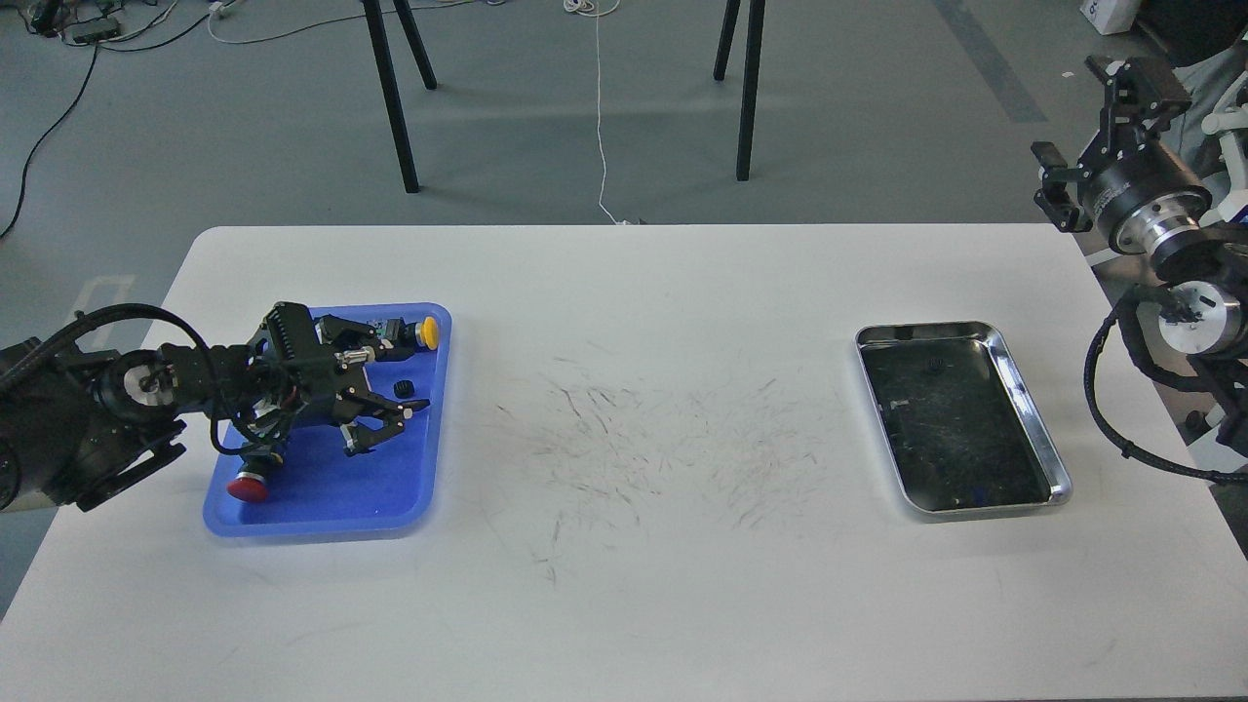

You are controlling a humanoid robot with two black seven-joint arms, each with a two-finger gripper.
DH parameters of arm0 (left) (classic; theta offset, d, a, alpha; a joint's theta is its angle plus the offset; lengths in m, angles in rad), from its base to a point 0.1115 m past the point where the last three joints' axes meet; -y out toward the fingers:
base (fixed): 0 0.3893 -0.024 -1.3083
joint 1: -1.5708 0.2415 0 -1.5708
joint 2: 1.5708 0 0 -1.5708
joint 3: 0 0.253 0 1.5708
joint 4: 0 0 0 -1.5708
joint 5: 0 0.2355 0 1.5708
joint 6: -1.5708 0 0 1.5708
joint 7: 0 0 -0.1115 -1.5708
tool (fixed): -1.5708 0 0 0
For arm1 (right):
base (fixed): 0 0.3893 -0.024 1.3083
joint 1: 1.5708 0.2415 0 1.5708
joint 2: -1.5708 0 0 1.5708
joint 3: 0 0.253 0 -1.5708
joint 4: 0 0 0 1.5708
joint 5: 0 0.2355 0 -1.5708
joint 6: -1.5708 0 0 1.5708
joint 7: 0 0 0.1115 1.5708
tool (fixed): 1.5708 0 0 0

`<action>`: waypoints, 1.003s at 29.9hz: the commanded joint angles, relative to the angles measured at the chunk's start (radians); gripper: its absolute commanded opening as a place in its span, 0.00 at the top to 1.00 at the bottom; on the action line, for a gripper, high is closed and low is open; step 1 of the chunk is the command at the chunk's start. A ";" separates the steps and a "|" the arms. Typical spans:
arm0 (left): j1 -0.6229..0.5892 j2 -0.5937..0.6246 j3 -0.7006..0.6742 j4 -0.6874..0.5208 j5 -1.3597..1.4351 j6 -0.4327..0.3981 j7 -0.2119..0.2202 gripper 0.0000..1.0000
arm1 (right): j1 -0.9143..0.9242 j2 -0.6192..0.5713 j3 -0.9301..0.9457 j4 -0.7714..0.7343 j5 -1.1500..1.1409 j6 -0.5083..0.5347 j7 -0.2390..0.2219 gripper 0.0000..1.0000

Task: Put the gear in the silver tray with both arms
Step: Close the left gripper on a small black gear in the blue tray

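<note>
1. Tabletop [624,604], white and scuffed, carries both trays.
2. Blue tray [322,502] sits under the left gripper [385,395], fingers spread, grasping nothing.
3. Silver tray [1033,409] lies well apart to that gripper's right, below the raised right gripper [1072,156]; its state I cannot tell.
4. Small black gear [405,390] rests between the left gripper's fingers, in the blue tray.

Left hand [375,395], fingers spread, hovers over the gear [405,389] in the blue tray [322,507]; silver tray [1058,468] well apart.
</note>
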 commanded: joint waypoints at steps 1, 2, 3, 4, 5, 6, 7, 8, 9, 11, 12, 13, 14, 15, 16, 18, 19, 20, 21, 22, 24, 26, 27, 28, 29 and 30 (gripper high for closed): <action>0.001 -0.005 0.026 0.007 -0.002 0.000 0.000 0.44 | 0.000 -0.005 -0.010 0.000 0.000 0.000 0.001 0.02; 0.001 -0.008 0.029 0.007 -0.002 0.000 0.000 0.45 | 0.000 -0.010 -0.012 0.000 0.000 0.000 0.001 0.02; 0.001 -0.011 0.031 0.008 -0.002 0.000 0.000 0.45 | 0.000 -0.016 -0.012 0.000 0.000 0.000 0.001 0.02; 0.001 -0.011 0.031 0.008 -0.002 0.000 0.000 0.47 | 0.000 -0.019 -0.012 0.000 0.000 0.000 0.001 0.02; 0.001 -0.012 0.031 0.008 -0.002 0.000 0.000 0.48 | 0.000 -0.020 -0.012 0.000 0.000 0.000 0.001 0.02; 0.001 -0.012 0.031 0.008 -0.002 0.000 0.000 0.48 | 0.000 -0.021 -0.012 0.000 0.000 0.000 0.001 0.02; 0.001 -0.012 0.031 0.010 -0.002 0.000 0.000 0.49 | 0.000 -0.021 -0.012 0.000 0.000 0.000 0.001 0.02; 0.001 -0.012 0.031 0.010 -0.002 0.000 0.000 0.50 | 0.000 -0.021 -0.012 0.000 0.000 0.000 0.001 0.02; 0.001 -0.012 0.031 0.010 -0.002 0.000 0.000 0.51 | 0.000 -0.021 -0.012 0.000 0.000 0.000 0.001 0.02; 0.001 -0.012 0.031 0.012 -0.002 0.000 0.000 0.53 | 0.000 -0.021 -0.013 0.000 0.000 0.000 0.001 0.02; 0.001 -0.014 0.031 0.013 -0.002 0.000 0.000 0.54 | 0.000 -0.021 -0.013 0.000 0.000 0.000 0.001 0.02; 0.001 -0.014 0.031 0.016 -0.002 0.000 0.000 0.56 | 0.000 -0.021 -0.013 0.000 0.000 0.000 0.001 0.02; 0.001 -0.014 0.031 0.021 -0.002 0.000 0.000 0.57 | 0.000 -0.021 -0.013 0.000 0.000 0.000 0.001 0.02; 0.001 -0.014 0.031 0.022 -0.002 0.000 0.000 0.58 | 0.000 -0.021 -0.013 0.000 0.000 0.000 0.001 0.02; 0.001 -0.014 0.031 0.024 0.000 0.000 0.000 0.60 | 0.000 -0.021 -0.013 0.001 0.000 0.000 0.001 0.02; 0.001 -0.014 0.032 0.027 -0.002 0.000 0.000 0.62 | 0.000 -0.021 -0.013 0.001 0.000 -0.002 0.001 0.02; 0.001 -0.014 0.032 0.030 -0.002 0.000 0.000 0.63 | 0.000 -0.021 -0.013 0.001 0.000 -0.004 0.001 0.02; 0.001 -0.014 0.032 0.035 0.000 0.000 0.000 0.65 | 0.000 -0.021 -0.013 0.001 0.000 -0.004 0.001 0.02; 0.001 -0.015 0.032 0.041 0.000 0.000 0.000 0.66 | 0.000 -0.021 -0.013 0.000 0.000 -0.004 0.001 0.02; -0.001 -0.015 0.032 0.044 0.000 0.000 0.000 0.67 | 0.000 -0.021 -0.013 0.001 0.000 -0.004 0.001 0.02; -0.001 -0.017 0.032 0.050 0.000 0.000 0.000 0.70 | 0.000 -0.021 -0.013 0.000 0.000 -0.005 0.001 0.02; -0.002 -0.017 0.037 0.050 0.001 0.000 0.000 0.70 | 0.000 -0.021 -0.013 0.001 0.000 -0.005 0.001 0.02; -0.004 -0.018 0.046 0.051 0.000 0.000 0.000 0.70 | 0.000 -0.022 -0.013 0.001 0.000 -0.005 0.001 0.02; -0.004 -0.021 0.055 0.051 -0.002 0.000 0.000 0.70 | 0.000 -0.022 -0.013 0.001 0.000 -0.005 0.001 0.02; -0.004 -0.023 0.060 0.051 -0.002 0.000 0.000 0.70 | 0.000 -0.024 -0.013 0.001 0.000 -0.005 0.001 0.02; -0.002 -0.023 0.061 0.054 -0.002 0.000 0.000 0.70 | 0.000 -0.028 -0.013 0.001 0.000 -0.005 0.001 0.02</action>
